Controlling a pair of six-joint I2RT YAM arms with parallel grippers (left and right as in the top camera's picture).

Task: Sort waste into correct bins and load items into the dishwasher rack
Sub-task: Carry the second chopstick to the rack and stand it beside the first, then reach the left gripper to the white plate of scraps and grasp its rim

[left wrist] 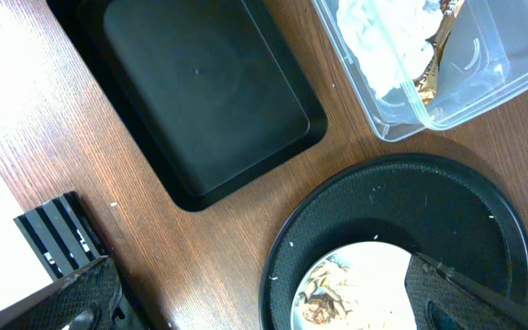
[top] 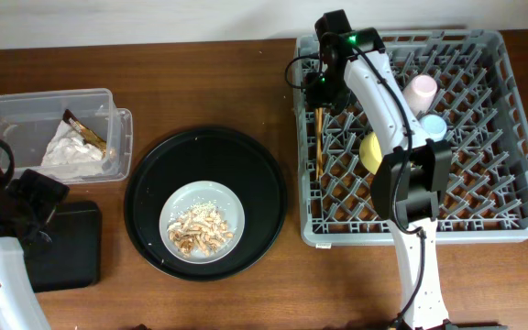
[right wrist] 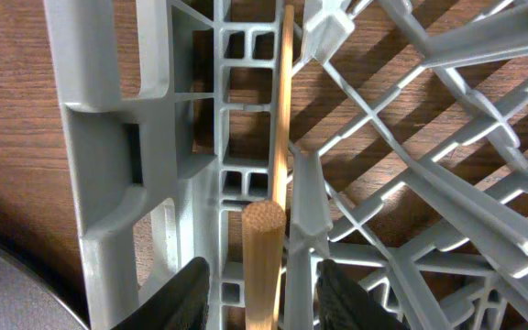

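Observation:
The dishwasher rack [top: 511, 137] holds a pink cup [top: 421, 90], a light-blue cup [top: 433, 126], a yellow bowl [top: 368, 152] and chopsticks [top: 320, 142] along its left side. My right gripper [top: 324, 92] is over the rack's far left corner. In the right wrist view it [right wrist: 262, 289] is open, its fingers either side of a chopstick [right wrist: 280, 119] lying in the rack [right wrist: 99, 137]. The napkin [top: 70, 151] and wrapper [top: 85, 131] lie in the clear tub [top: 26, 103]. Food scraps [top: 200, 229] sit on the white plate [top: 227, 197]. My left gripper [left wrist: 269, 312] is open and empty above the table.
The plate stands in a large round black tray [top: 154, 183] at the table's middle. The shallow black tray [top: 67, 247] lies at the front left, partly under my left arm [top: 35, 192]. In the left wrist view it [left wrist: 200, 92] holds nothing.

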